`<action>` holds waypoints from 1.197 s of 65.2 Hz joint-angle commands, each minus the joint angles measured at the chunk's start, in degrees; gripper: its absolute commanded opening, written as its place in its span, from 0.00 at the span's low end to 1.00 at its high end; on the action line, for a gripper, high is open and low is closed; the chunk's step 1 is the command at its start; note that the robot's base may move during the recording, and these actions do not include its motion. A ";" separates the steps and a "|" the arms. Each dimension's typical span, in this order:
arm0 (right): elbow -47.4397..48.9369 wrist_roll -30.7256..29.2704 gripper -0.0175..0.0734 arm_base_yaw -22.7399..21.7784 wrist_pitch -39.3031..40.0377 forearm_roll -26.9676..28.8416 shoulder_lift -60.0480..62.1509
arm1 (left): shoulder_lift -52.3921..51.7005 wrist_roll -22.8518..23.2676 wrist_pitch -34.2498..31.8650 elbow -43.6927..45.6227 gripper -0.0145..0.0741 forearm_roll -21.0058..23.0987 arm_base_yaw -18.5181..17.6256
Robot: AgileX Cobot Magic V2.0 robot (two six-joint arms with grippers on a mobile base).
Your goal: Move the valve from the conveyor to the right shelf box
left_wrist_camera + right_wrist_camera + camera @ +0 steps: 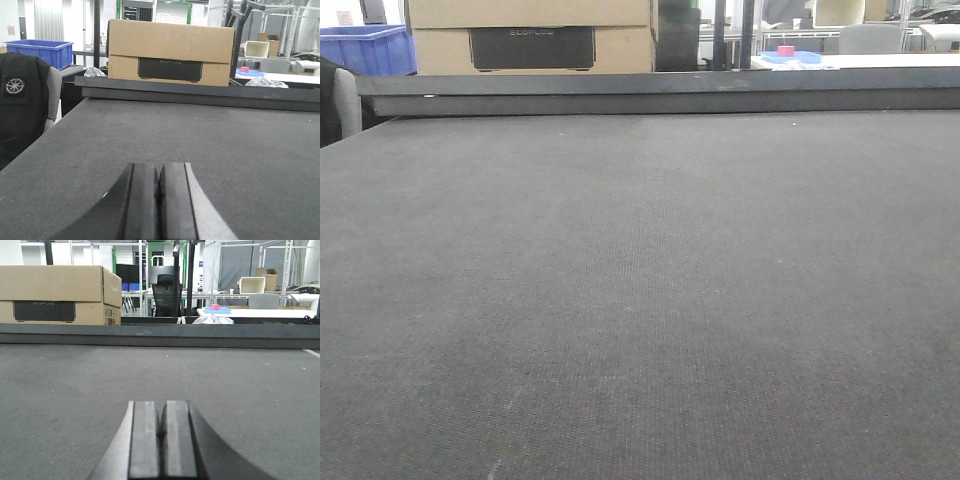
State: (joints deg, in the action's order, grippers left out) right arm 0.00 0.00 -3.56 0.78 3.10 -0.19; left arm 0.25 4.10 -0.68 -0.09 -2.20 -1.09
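Note:
The conveyor (640, 300) fills the front view as a wide dark grey woven belt, with a dark raised rail (660, 92) along its far edge. No valve shows in any view, and the right shelf box is out of view. My left gripper (159, 170) hovers low over the belt (200, 130), jaws pressed together with nothing between them. My right gripper (162, 407) sits the same way over the belt (160, 370), shut and empty. Neither gripper appears in the front view.
Behind the rail stands a large cardboard box (170, 50). A blue crate (40, 50) and a black garment on a seat (22, 105) are at the left. A black office chair (167, 295) and a white table with a pink item (215, 307) lie beyond.

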 commanded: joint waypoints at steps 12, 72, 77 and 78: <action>0.00 0.00 0.01 -0.21 1.40 0.09 0.19 | -0.25 -0.43 -1.31 0.09 0.04 0.21 -0.26; 3.26 0.00 0.01 -0.21 -0.78 0.09 0.19 | -0.25 -0.43 4.14 4.86 0.04 -0.30 -0.25; 8.02 0.00 0.01 -0.21 -5.58 0.09 0.05 | -0.25 -0.43 12.76 10.95 0.04 -1.47 -0.25; 9.41 0.00 0.01 -0.21 -6.56 0.09 -0.57 | -0.25 -0.43 13.91 11.98 0.04 -1.58 -0.25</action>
State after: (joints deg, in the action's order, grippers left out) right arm 4.32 0.00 -3.56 -3.24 3.10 -0.15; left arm 0.11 4.07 7.57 6.79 -2.84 -1.09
